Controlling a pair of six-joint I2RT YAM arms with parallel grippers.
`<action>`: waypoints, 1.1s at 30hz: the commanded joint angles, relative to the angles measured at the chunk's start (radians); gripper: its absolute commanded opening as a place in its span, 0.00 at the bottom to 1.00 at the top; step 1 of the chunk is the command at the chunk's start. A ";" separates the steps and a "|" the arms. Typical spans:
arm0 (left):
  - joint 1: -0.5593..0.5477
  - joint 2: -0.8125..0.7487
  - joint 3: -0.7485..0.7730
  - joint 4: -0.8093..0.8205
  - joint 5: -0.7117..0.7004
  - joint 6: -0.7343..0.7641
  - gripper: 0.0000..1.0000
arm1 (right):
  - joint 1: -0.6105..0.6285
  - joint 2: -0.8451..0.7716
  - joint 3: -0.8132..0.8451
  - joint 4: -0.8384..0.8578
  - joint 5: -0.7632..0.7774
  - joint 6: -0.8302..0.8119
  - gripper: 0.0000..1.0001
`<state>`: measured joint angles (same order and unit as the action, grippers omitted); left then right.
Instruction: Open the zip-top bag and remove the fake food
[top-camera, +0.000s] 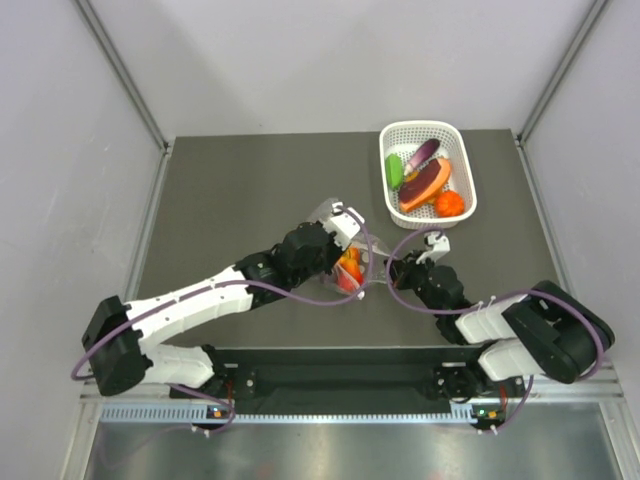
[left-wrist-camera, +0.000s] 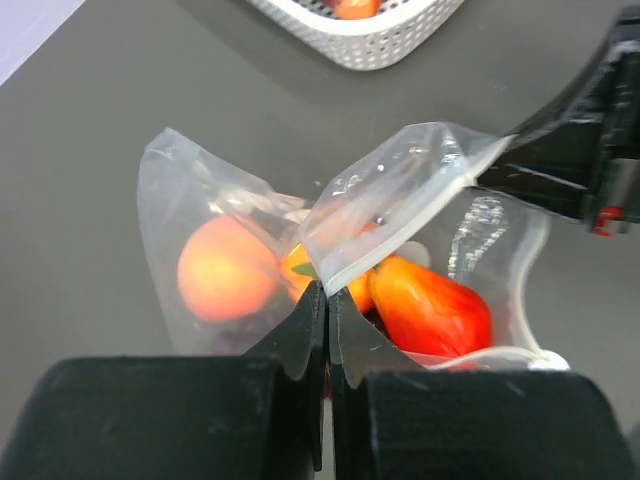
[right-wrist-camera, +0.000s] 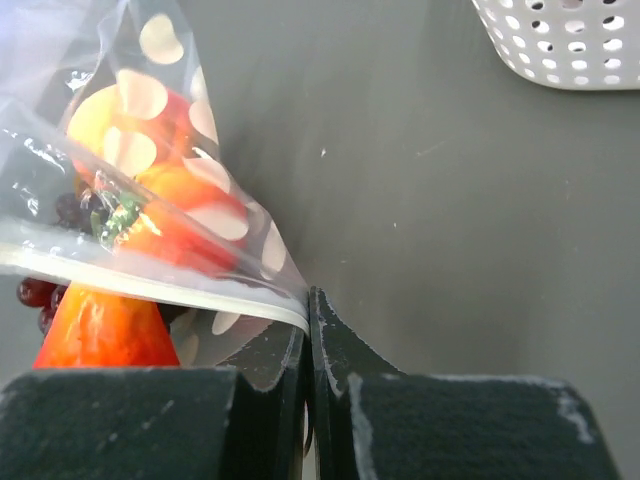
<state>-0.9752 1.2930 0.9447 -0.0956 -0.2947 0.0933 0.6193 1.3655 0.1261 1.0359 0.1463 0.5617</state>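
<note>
The clear zip-top bag (top-camera: 352, 262) with white dots hangs between both grippers near the table's middle. My left gripper (left-wrist-camera: 327, 290) is shut on one lip of its zip strip (left-wrist-camera: 385, 248). My right gripper (right-wrist-camera: 308, 297) is shut on the end of the same lip (right-wrist-camera: 150, 287). Inside the bag (left-wrist-camera: 230, 250) lies the fake food: a round peach-orange fruit (left-wrist-camera: 225, 268), a red-orange apple-like fruit (left-wrist-camera: 430, 308) and dark purple grapes (right-wrist-camera: 35, 293). The right gripper's black body (left-wrist-camera: 580, 160) shows at the right of the left wrist view. The bag's mouth is pulled partly apart.
A white lattice basket (top-camera: 462, 165) stands at the back right, holding a green vegetable (top-camera: 395, 170), a long purple eggplant (top-camera: 425, 152) and orange pieces (top-camera: 450, 203). Its rim shows in both wrist views (left-wrist-camera: 380, 45) (right-wrist-camera: 560, 50). Dark grey tabletop (top-camera: 230, 200) surrounds the bag.
</note>
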 joint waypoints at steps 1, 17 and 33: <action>0.004 -0.096 0.011 0.014 0.034 -0.030 0.00 | 0.003 0.021 -0.005 0.036 0.081 -0.003 0.00; 0.012 0.206 0.011 0.195 0.072 -0.046 0.00 | 0.013 -0.271 -0.002 -0.183 0.018 -0.158 0.62; 0.082 0.180 -0.007 0.263 0.170 -0.076 0.00 | 0.094 -0.639 0.000 -0.402 -0.218 -0.272 0.64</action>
<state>-0.8959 1.5272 0.9508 0.0811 -0.1455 0.0345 0.6785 0.6552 0.0986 0.6228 0.0151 0.3126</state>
